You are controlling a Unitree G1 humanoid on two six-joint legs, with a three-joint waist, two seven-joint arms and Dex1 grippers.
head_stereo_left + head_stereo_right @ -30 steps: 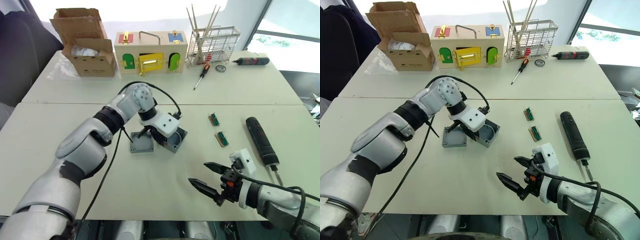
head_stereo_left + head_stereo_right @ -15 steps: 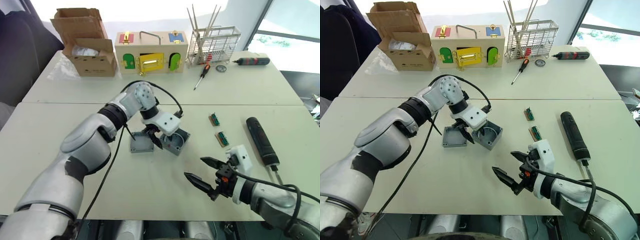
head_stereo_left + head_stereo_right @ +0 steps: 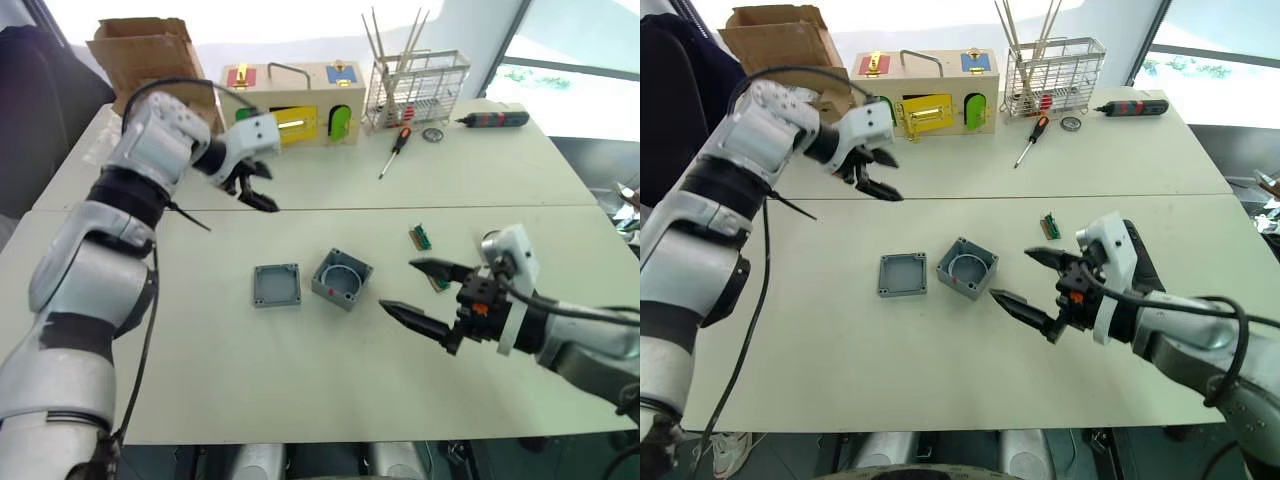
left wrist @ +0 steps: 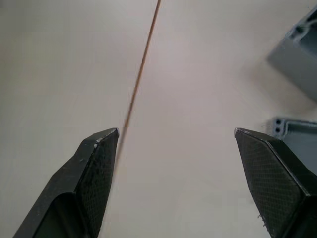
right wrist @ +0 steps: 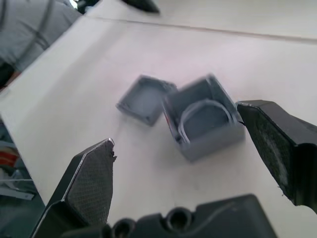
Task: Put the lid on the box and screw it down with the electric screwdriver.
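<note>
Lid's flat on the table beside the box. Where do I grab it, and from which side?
Probably from above, across two opposite rim edges of the lid. It lies flat, hollow side up, so only its low rim offers a hold. Avoid the edge nearest the box; the gap there looks narrow.

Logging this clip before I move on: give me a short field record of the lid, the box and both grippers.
lid: flat on the table, beside the box, not on it
box: open side up, red mark on its side
left gripper: open, empty, raised near the wooden box
right gripper: open, empty, close to the box, on its right
</note>
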